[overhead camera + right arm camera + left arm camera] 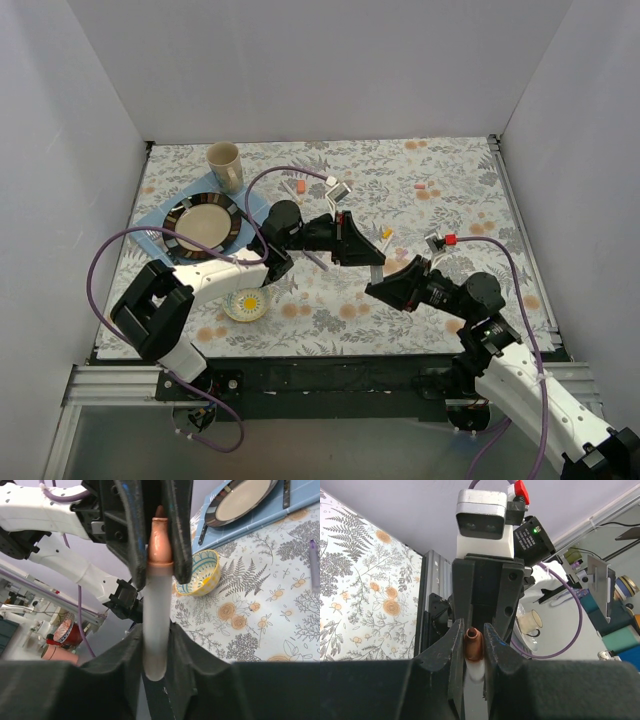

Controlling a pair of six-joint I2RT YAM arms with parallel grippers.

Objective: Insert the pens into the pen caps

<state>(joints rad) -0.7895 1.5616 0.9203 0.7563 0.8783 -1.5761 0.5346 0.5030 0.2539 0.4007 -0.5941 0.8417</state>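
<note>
My two grippers meet nose to nose over the middle of the table. My right gripper (380,286) (156,645) is shut on the whitish barrel of a pen (156,610). The pen's far end carries an orange cap (160,540). That cap sits between the jaws of my left gripper (368,258) (474,642), which is shut on it. In the left wrist view the orange cap (474,647) shows between the fingers, with whitish barrel below it. On the table lie a purple pen (313,565), a small orange piece (296,187), a yellow piece (387,234) and a pink piece (421,186).
A dark-rimmed plate (204,222) lies on a blue mat at the left, with dark cutlery (286,492) beside it. A beige cup (224,165) stands behind it. A small yellow bowl (247,304) sits near the left arm. White walls enclose the floral table.
</note>
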